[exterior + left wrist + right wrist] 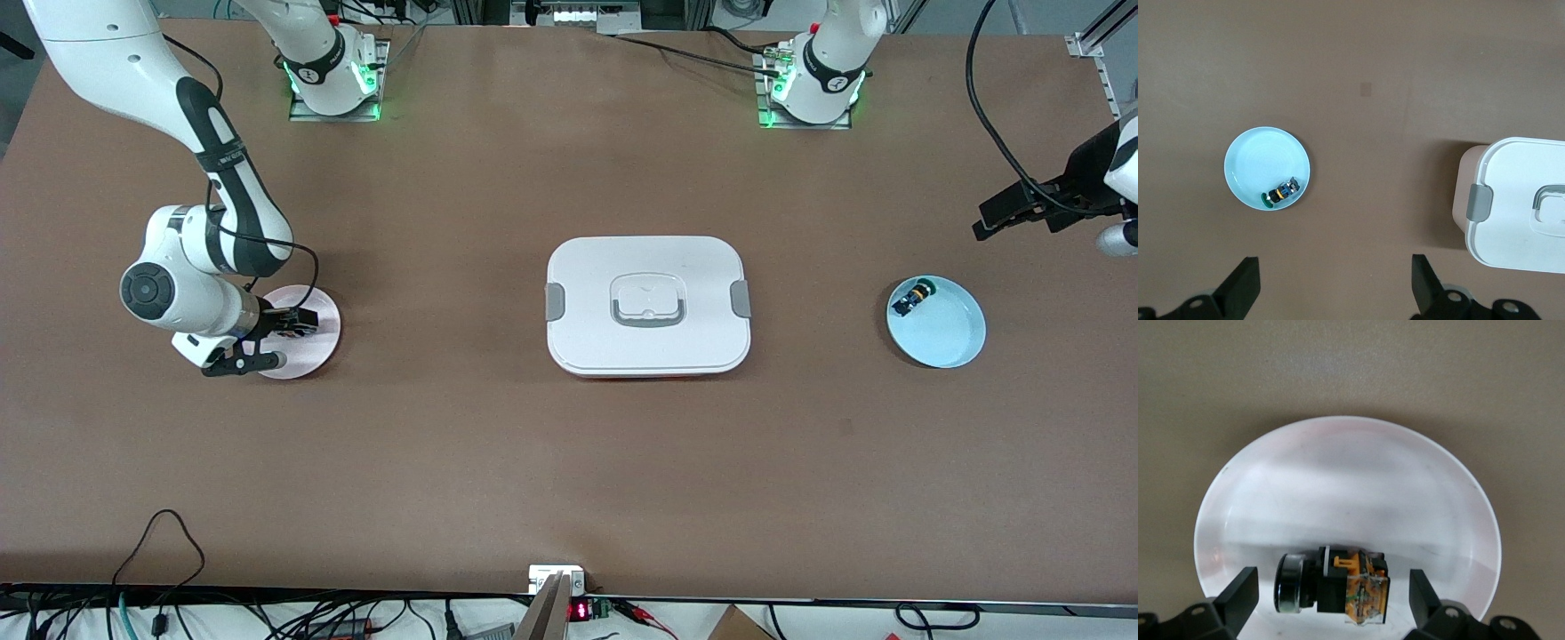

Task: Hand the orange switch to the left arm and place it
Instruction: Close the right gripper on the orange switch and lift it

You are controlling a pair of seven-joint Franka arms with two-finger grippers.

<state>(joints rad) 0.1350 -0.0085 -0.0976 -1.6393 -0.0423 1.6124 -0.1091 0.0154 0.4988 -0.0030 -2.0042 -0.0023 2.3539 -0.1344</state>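
Two white robot arms with black joint sections. The right arm [118, 59] has a black round end cap, a thin black cable looping along it, and green lights glowing at its base. The left arm [831, 62] has the same green-lit base.

Brown table [498, 462]; on it pink plate [311, 356], white box [647, 305], blue plate [947, 338], well apart.

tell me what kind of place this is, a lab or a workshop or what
Most likely a robotics lab bench. Two white arms are bolted to a brown table, cables and electronics run along its edges, and only staged props lie on it: a white box, a blue plate and a pink plate.
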